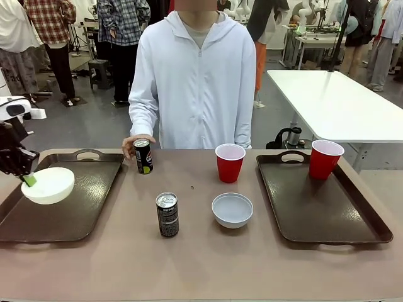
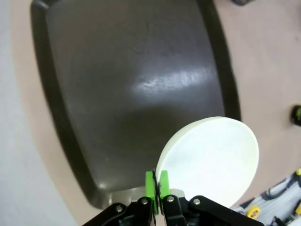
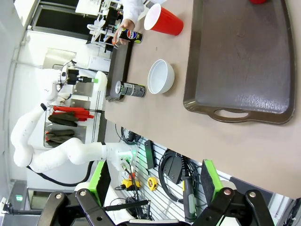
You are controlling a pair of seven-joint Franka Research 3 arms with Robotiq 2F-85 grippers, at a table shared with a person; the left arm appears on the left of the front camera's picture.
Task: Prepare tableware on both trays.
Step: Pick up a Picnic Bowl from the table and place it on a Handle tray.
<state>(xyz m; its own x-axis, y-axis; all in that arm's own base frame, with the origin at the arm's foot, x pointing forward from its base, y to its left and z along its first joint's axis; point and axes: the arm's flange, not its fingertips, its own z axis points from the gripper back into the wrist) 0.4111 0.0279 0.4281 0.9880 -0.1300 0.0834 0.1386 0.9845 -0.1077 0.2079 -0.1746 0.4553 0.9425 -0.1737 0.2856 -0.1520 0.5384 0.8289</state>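
The left gripper (image 2: 156,181) has its fingers closed on the rim of a white bowl (image 2: 209,160) over the left tray (image 2: 131,94) (light, stiff and slick, I judge, so the rim suits), while the right gripper (image 3: 155,165) holds its fingers wide.

Tan tabletop (image 1: 201,264); person in white zip hoodie (image 1: 198,82) at its far edge; white table (image 1: 334,104) beyond its far right corner
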